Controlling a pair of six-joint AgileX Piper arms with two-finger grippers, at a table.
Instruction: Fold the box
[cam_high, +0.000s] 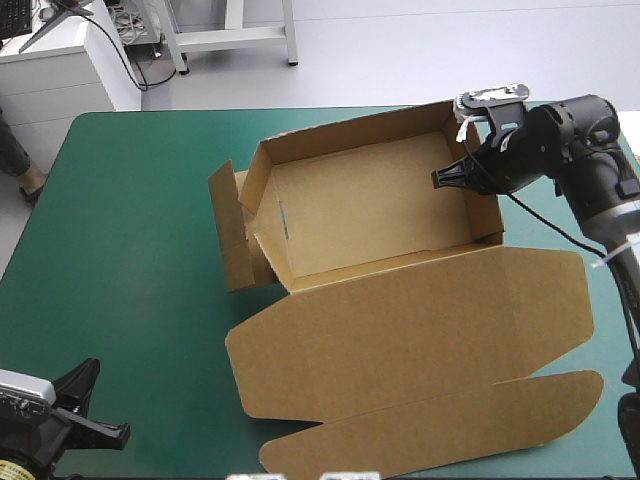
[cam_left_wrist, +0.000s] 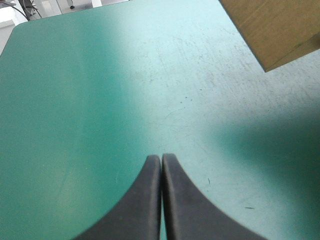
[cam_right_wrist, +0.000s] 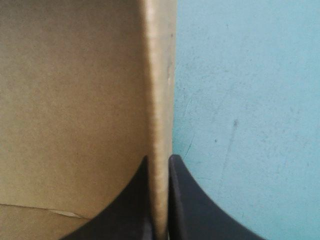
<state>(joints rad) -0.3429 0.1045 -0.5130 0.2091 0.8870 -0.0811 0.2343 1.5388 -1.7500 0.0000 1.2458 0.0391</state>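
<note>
The box (cam_high: 370, 215) sits on the right half of the bench (cam_high: 130, 250), already an open tray with its walls up, and its lid (cam_high: 420, 320) lies flat on the teal-green cover toward the near edge. One side flap (cam_high: 228, 235) stands out loose from the tray's left end, not tucked in. The right tool (cam_high: 450, 175) pinches the tray's right wall (cam_high: 478, 205) from above, near its far corner; in the right wrist view one black finger is inside the tray and the other outside, with the board's top edge (cam_right_wrist: 160, 75) running straight ahead between them. The left tool (cam_left_wrist: 161, 157) is pressed together on nothing, low over bare cover near the bench's near-left corner, well apart from the box, of which only a corner shows ahead of it. The board looks light and stiff, likely to bend cleanly only along its scored creases, and light enough to slide on the cover if pushed from one side. A raised wall's top edge gives a good hold for steadying; the loose flap is best taken by its free edge and swung in while the other arm holds the tray. Squeezing mid-panel could dent it.
</note>
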